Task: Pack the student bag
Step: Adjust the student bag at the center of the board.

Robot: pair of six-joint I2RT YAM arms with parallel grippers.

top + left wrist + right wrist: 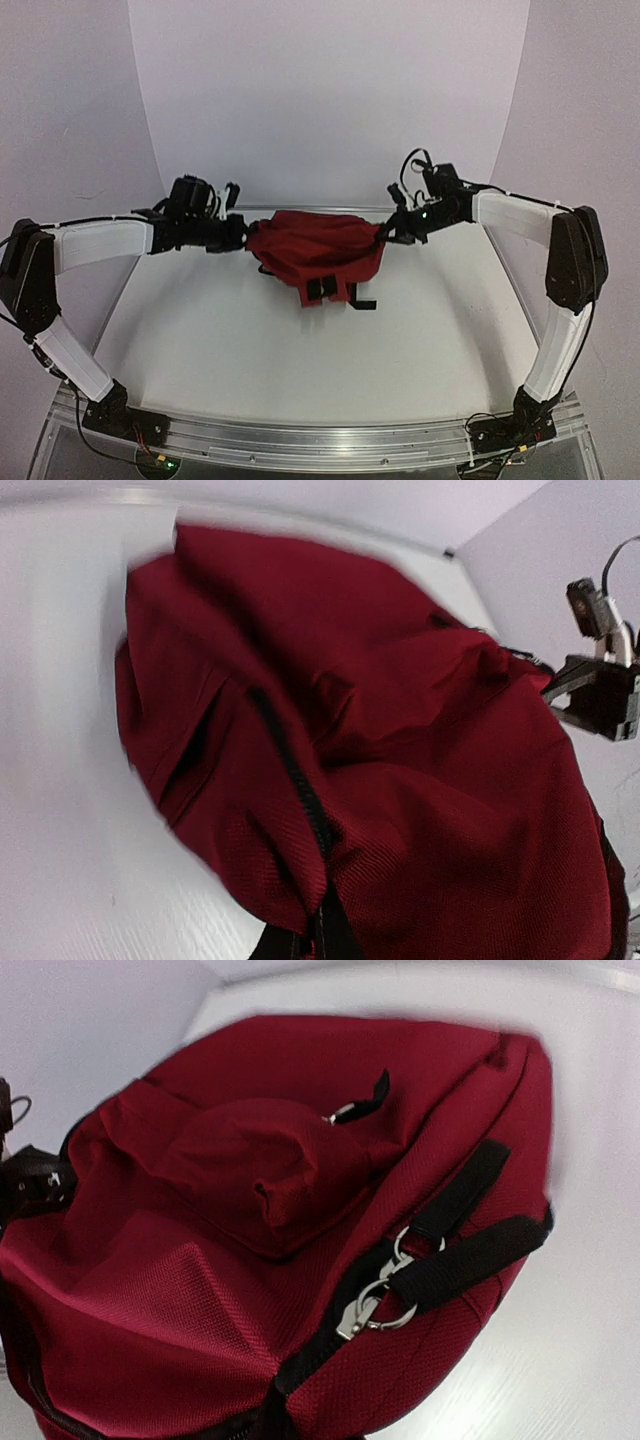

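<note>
The top external view shows the student bag [318, 252] stretched between both arms above the far centre of the tabletop [250, 350]. The right wrist view shows its metal zip pulls [375, 1305] and black straps [470, 1255]. The left gripper [240, 235] and right gripper [385, 232] each pinch one end of the bag, pressed together on the fabric.

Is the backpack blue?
No, the backpack is dark red with black straps.
</note>
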